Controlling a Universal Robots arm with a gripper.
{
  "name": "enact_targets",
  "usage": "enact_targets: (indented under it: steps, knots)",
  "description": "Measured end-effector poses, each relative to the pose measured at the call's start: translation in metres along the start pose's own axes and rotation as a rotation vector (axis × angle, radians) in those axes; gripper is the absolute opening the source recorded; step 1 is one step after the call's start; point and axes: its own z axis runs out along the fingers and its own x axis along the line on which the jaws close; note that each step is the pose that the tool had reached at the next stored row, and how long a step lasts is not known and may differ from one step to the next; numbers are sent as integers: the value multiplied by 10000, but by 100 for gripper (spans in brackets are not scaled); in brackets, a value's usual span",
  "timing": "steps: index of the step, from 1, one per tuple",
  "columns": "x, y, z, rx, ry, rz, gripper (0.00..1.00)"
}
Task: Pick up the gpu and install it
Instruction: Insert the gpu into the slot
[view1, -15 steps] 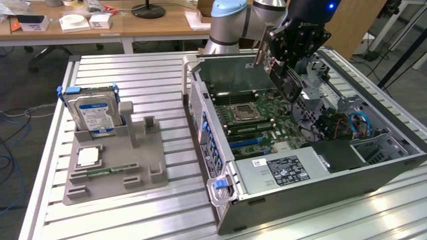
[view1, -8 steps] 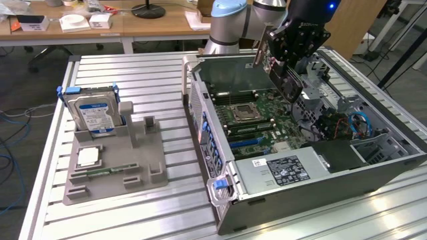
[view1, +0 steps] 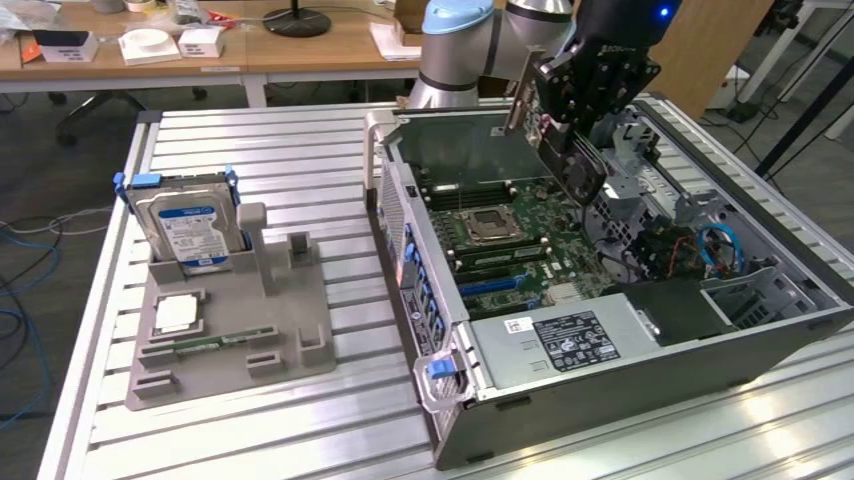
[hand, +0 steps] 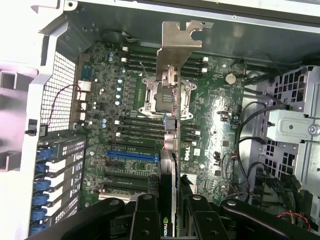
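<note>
We saw the gripper (hand: 170, 212) clamped on the gpu (hand: 177, 40), edge-on above the motherboard (hand: 220, 115); we judged seating needed its edge lowered square and level.

Silver-grey arm (view1: 443, 85) with a pale blue joint cap (view1: 458, 15); black wrist housing (view1: 621, 25) carrying a small blue light (view1: 663, 12); black linked jaws with round pivot holes.

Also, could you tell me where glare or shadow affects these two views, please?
Exterior view: strong glare on the table slats nearest the camera; the computer case interior is dimmer. Wrist view: the case's pale outer panel is washed out, the gpu bracket gleams, the gripper holding it is a dark silhouette.
</note>
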Motion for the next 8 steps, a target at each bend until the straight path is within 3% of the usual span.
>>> enact_targets:
  steps: [8]
  knots:
    - [0,0,0,-1,11,-208,26]
